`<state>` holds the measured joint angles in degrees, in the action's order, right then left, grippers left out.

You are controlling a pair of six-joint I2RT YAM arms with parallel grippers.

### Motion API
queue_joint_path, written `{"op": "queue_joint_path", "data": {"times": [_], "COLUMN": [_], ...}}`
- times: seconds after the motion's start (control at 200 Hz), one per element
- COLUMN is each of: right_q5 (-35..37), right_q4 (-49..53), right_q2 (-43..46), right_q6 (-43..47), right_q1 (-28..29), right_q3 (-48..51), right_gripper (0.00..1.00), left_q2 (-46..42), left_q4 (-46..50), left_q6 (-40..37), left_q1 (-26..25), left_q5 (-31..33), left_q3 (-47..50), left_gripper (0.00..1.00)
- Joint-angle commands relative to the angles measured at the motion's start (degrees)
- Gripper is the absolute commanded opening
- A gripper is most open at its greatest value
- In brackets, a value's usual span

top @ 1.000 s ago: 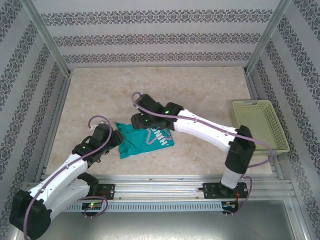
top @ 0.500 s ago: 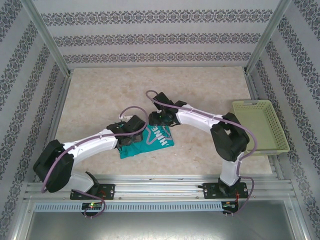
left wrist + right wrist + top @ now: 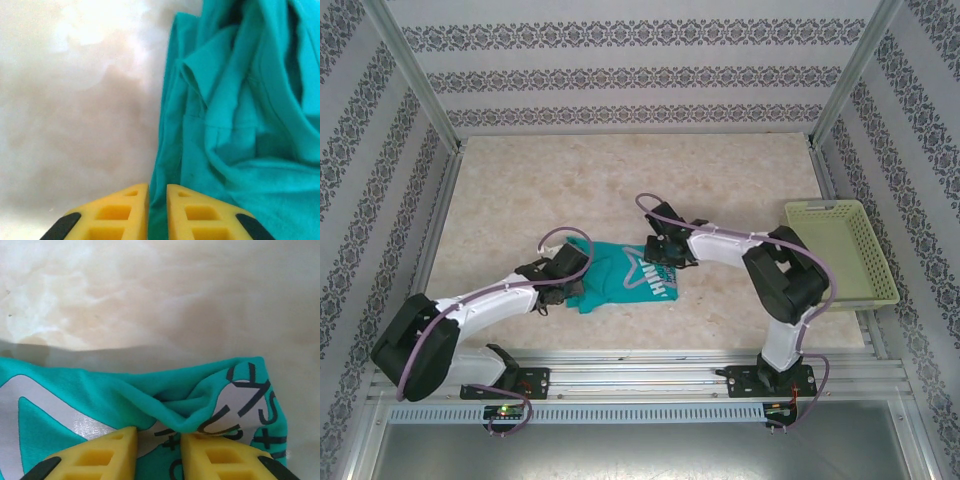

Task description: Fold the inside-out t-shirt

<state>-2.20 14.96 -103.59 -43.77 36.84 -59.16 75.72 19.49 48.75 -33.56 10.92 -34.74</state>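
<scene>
The inside-out t-shirt point(image 3: 612, 283) is lying bunched on the table point(image 3: 620, 170), stretched between the two grippers, with the left gripper point(image 3: 576, 264) at one end and the right gripper point(image 3: 658, 256) at the other. In the left wrist view, the left gripper point(image 3: 157, 188) is standing nearly closed, its yellow fingers point(image 3: 125, 210) leaving only a thin slit, and the shirt's teal edge is running down into that slit, so it is pinching the cloth. The rest of the garment point(image 3: 240, 125) is lying rumpled ahead and to the right of this gripper, while bare table is showing ahead and to its left.

In the right wrist view, the right gripper point(image 3: 159, 432) is sitting narrowed on a raised fold of the shirt point(image 3: 100, 390), the ridge of cloth gathering between its fingers point(image 3: 210, 455). White print with dark lettering is showing on both sides of that fold, and bare table is lying just beyond it. A pale yellow-green basket point(image 3: 820, 207) is sitting well apart, out to the right of the right gripper.
</scene>
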Motion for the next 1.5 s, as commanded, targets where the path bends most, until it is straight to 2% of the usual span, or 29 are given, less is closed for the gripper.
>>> {"op": "queue_joint_path", "data": {"times": [0.0, 0.14, 0.235, 0.27, 0.38, 0.495, 0.575, 0.679, 0.799, 0.899, 1.024, 1.179, 1.389, 1.494], "right_q5": [2.9, 5.1, 9.4, 10.8, 14.7, 18.7, 19.8, 17.6, 16.2, 15.0, 11.7, 10.3, 9.9, 9.5], "right_q4": [-2.2, -6.6, -5.9, -5.7, -4.5, -2.1, -0.8, -1.3, -2.8, -4.5, -6.3, -8.6, -8.7, -9.1], "right_q2": [5.3, 14.0, 19.2, 20.7, 24.0, 26.4, 27.1, 27.0, 28.0, 27.9, 24.5, 19.9, 15.4, 15.3], "right_q6": [-8.1, -16.2, -20.9, -22.4, -24.4, -22.2, -19.5, -17.3, -16.6, -15.9, -15.4, -16.4, -17.2, -17.0], "right_q1": [0.1, 3.7, 8.8, 10.9, 14.9, 14.5, 13.1, 10.2, 8.2, 7.7, 7.8, 8.1, 8.0, 8.1], "right_q3": [9.8, 19.1, 21.3, 21.4, 20.5, 19.1, 17.7, 17.2, 18.4, 19.6, 19.8, 20.8, 20.7, 20.6], "right_gripper": [0.29, 0.29, 0.3, 0.3, 0.33, 0.36, 0.36, 0.37, 0.38, 0.4, 0.41, 0.41, 0.41, 0.41], "left_q2": [6.5, 18.2, 23.1, 23.1, 17.9, 9.8, 7.9, 11.1, 17.8, 23.5, 25.8, 20.9, 10.9, 8.3], "left_q4": [-9.9, -10.3, -4.3, -1.2, 7.7, 8.1, 6.4, 4.6, 4.7, 7.6, 9.2, 7.6, 2.7, 5.0], "left_q6": [-6.3, -13.6, -16.6, -17.0, -16.5, -16.4, -18.5, -20.2, -20.1, -18.6, -15.2, -12.4, -10.2, -8.0], "left_q1": [3.2, 4.5, 4.6, 4.5, 1.6, -2.9, -7.1, -10.4, -11.1, -10.5, -7.6, -2.8, 5.6, 8.2], "left_q5": [-7.9, -13.8, -14.7, -13.6, -3.3, -0.5, 0.0, 0.6, 2.4, 5.8, 8.2, 7.8, -0.2, -0.8], "left_q3": [-4.7, -17.6, -26.1, -27.9, -28.4, -23.3, -21.4, -22.2, -26.3, -30.6, -31.5, -27.0, -18.1, -16.4], "left_gripper": [0.14, 0.19, 0.24, 0.27, 0.44, 0.57, 0.65, 0.7, 0.73, 0.7, 0.52, 0.32, 0.26, 0.3]}}
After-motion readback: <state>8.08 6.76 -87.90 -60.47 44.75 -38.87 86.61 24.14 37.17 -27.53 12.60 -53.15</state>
